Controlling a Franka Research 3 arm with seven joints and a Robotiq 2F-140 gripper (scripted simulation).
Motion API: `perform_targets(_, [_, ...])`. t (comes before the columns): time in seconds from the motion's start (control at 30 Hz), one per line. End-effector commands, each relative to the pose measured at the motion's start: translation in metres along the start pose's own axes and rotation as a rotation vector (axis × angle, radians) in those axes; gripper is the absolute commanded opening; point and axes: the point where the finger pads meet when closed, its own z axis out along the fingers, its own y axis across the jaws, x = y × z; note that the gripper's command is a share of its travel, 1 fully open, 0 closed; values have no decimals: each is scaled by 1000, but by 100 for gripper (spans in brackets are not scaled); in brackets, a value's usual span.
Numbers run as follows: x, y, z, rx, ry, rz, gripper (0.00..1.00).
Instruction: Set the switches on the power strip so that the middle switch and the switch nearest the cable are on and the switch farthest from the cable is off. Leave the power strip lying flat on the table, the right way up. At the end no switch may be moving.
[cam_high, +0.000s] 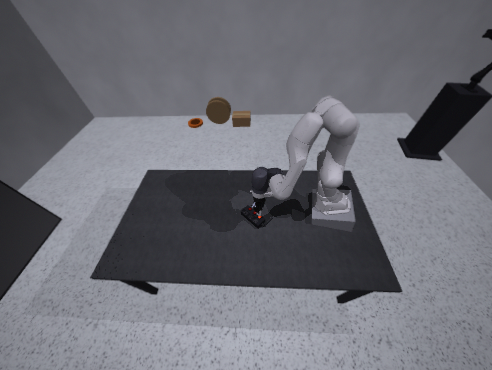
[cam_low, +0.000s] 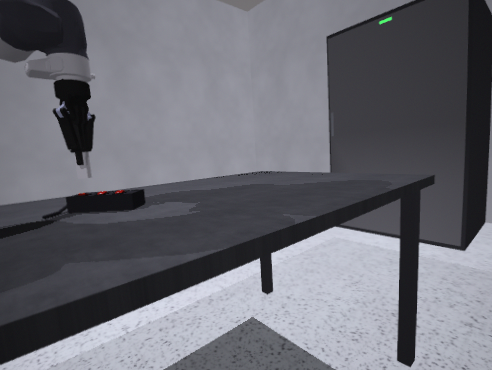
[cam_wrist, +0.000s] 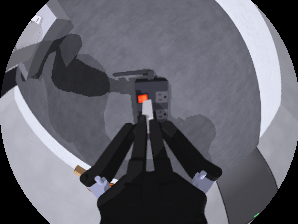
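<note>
A black power strip (cam_high: 257, 216) (cam_low: 106, 198) (cam_wrist: 152, 98) lies flat on the dark table (cam_high: 200, 250) (cam_low: 250, 210), near the robot's base. In the exterior view three red switches (cam_low: 101, 192) show on its top, and its cable (cam_low: 54, 212) runs off to the left. In the wrist view one switch (cam_wrist: 143, 99) glows orange-red by my fingertips. My gripper (cam_high: 256, 205) (cam_low: 86, 170) (cam_wrist: 147, 106) is shut with nothing in it, pointing down a little above the strip's cable end.
The robot's base (cam_high: 334, 212) stands on the table right of the strip. A tall dark cabinet (cam_low: 400, 125) stands past the table's far end. A round brown disc (cam_high: 218, 110), a box (cam_high: 241, 118) and an orange ring (cam_high: 196, 122) lie on the floor at the back.
</note>
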Motion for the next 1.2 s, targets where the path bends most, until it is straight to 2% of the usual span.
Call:
perform_targets(0.0, [1,-2,0,4,5,-7,0])
perform_targets(0.27, [1,-2,0,4,5,-7,0])
perform_targets(0.33, [-8,-1,-3,4,5,-7,0])
perform_targets(0.4, [-27,-1,-8,4,5,-7,0])
perform_targets(0.47, [-27,-1,-8,4,5,-7,0])
perform_targets(0.57, [-45,-2,-13,4,5,-7,0])
perform_targets(1.17, [-45,-2,-14,4,5,-7,0])
